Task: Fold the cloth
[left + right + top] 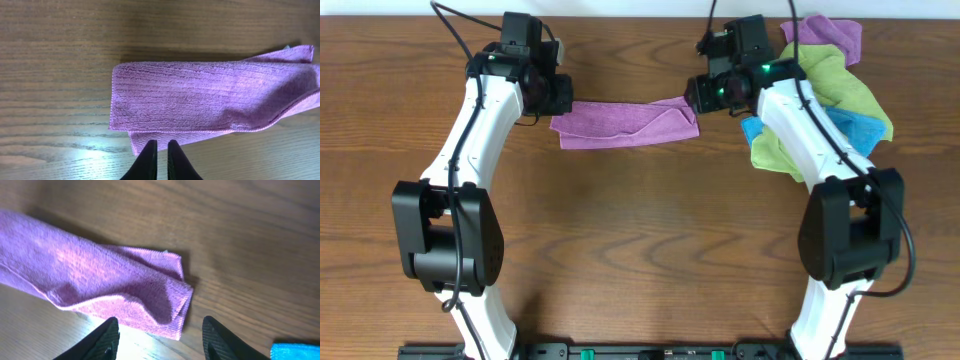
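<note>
Left gripper [160, 146]: fingers [148, 160] almost together with a thin slit between them, tips well above the cloth [210, 95]; no fabric is pinched. Right gripper [160, 321]: spread wide, nothing held, cloth's end corner shows in the gap between the tips, can't tell if touching. Cloth lies on the table [640, 230] mid-span between the 2 grippers, folded into a long narrow strip. 2 layers show at the left end, with the lower one peeking out at the near edge. Left end is flat and squared. Right end is rumpled, with a raised ridge and a curled corner. Further out on the right, beside the right arm, is a heap: blue cloth [865, 128] nearest, green cloth [830, 85] around and behind it, 2nd purple cloth [828, 35] at the far edge. The heap is apart from the strip.
</note>
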`<state>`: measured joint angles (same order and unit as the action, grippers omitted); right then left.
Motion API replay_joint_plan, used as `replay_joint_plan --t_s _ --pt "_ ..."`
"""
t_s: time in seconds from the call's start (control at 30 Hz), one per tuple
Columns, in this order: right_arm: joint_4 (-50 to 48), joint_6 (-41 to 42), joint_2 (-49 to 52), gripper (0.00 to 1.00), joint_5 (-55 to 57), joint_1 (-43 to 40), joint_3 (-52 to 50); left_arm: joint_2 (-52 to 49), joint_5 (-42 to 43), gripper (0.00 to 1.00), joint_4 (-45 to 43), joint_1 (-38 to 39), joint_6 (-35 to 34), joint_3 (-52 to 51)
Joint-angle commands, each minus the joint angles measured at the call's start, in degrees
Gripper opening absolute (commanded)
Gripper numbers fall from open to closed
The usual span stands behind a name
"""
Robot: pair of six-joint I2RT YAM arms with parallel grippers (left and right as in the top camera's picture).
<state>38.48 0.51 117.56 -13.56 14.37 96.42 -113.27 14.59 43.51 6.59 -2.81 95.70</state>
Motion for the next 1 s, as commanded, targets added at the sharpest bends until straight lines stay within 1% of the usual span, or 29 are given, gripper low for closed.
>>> replay_joint_plan --t_s 0.0,0.07,0.13,0.27,0.5,0.77,0.83,0.87,0.9,0.97 --pt "0.1 -7.1 2.2 0.55 -1.0 1.4 0.2 -0.6 -0.8 0.16 0.2 -0.4 1.3 0.0" --pt "0.1 -9.3 3.9 0.55 -1.8 1.6 0.2 -0.6 -1.3 0.17 0.7 -0.8 1.4 0.0" --pt "0.0 -9.5 5.4 0.56 -2.4 1.6 0.2 -0.6 -1.2 0.2 1.6 -1.0 1.4 0.0" --pt "-1.7 -11.6 8.2 0.58 -5.9 1.6 0.2 -0.6 -1.2 0.2 4.1 -1.0 1.6 0.0" --pt "-5.4 -13.5 9.2 0.6 -8.2 1.9 0.2 -0.6 -1.2 0.2 5.8 -1.0 1.5 0.0" --pt "-5.9 -14.8 9.2 0.54 -10.3 2.6 0.2 -0.6 -1.2 0.2 6.0 -1.0 1.5 0.0" --pt "-5.8 -14.8 9.2 0.47 -10.3 2.6 0.2 -0.6 -1.2 0.2 6.0 -1.0 1.5 0.0" --pt "-5.7 -14.8 9.2 0.33 -10.3 2.6 0.2 -0.6 -1.2 0.2 6.0 -1.0 1.5 0.0" --pt "-5.5 -14.9 9.3 0.21 -10.3 2.6 0.2 -0.6 -1.2 0.2 6.1 -1.0 1.5 0.0" --pt "-5.1 -15.0 9.3 0.03 -10.3 2.6 0.2 -0.6 -1.2 0.2 6.1 -1.0 1.5 0.0"
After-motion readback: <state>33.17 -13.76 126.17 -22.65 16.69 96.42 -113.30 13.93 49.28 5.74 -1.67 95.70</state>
